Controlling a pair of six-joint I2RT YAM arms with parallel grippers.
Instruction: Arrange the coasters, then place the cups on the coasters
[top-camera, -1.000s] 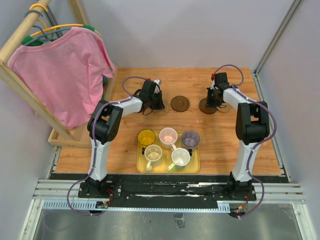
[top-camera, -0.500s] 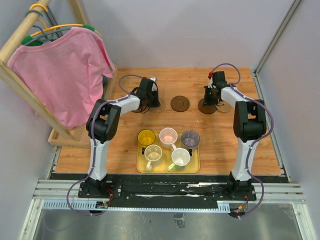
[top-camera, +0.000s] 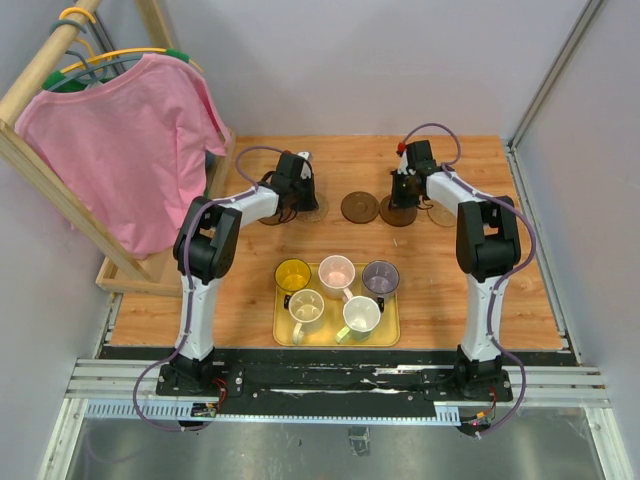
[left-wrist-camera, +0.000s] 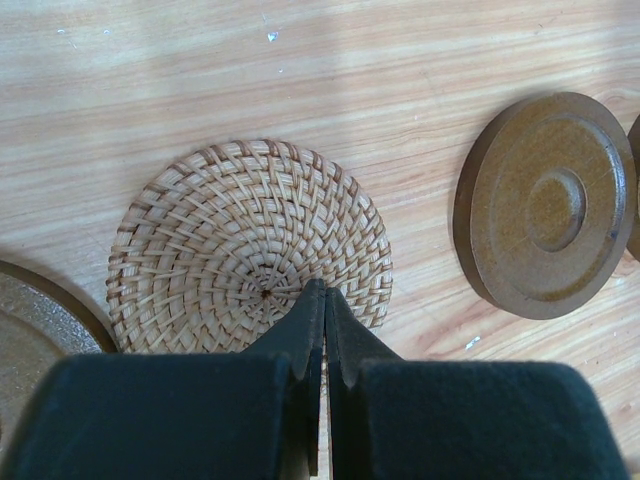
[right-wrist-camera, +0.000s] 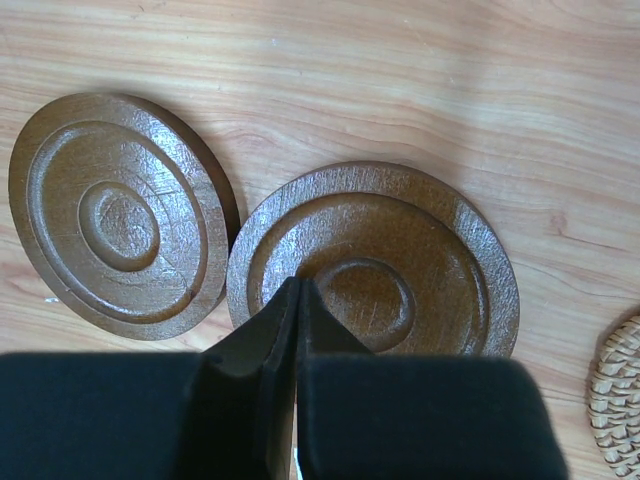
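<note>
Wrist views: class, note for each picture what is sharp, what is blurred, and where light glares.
Left wrist: the woven coaster is sharp, the left fingers in the foreground soft-edged. Right wrist: a pale sheen lies on the brown coaster at the right fingers, which are blurred too.

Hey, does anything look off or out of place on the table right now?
Only the spacing: the dark coaster under the right gripper sits edge to edge with its dark neighbour, probably too tight for cups side by side. The cups stand upright on the tray; nothing looks spilled or damaged.
</note>
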